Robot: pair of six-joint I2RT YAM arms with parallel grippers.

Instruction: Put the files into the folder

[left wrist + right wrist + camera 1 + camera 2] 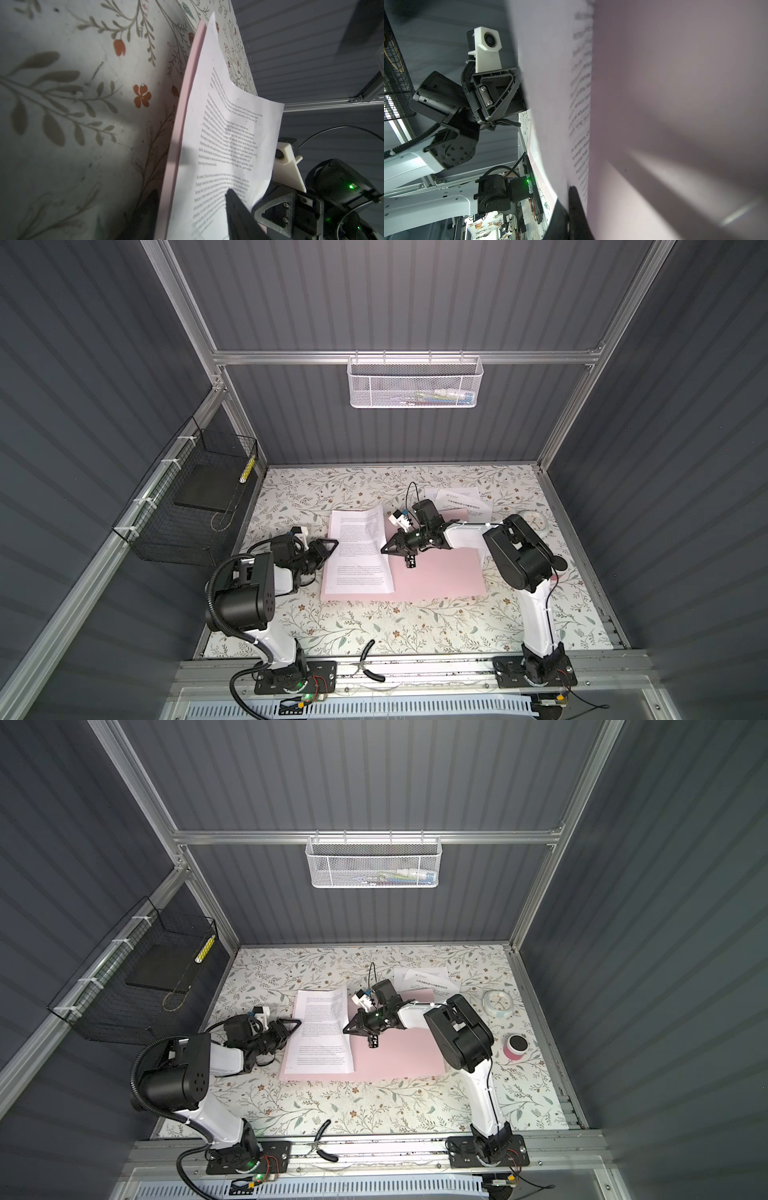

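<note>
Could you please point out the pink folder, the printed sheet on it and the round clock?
pink folder (440,576): in a top view, bare right half.
printed sheet (357,549): in a top view, middle text.
round clock (497,1003): in a top view, its face.

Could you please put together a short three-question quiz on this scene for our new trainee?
1. True or false: the printed sheet lies on the pink folder.
2. The right gripper is: A) open in mid-air; B) shut on the sheet's edge; C) holding a cup.
3. Which tool lies at the table's front edge?
Key: 1 true; 2 B; 3 the pliers.
</note>
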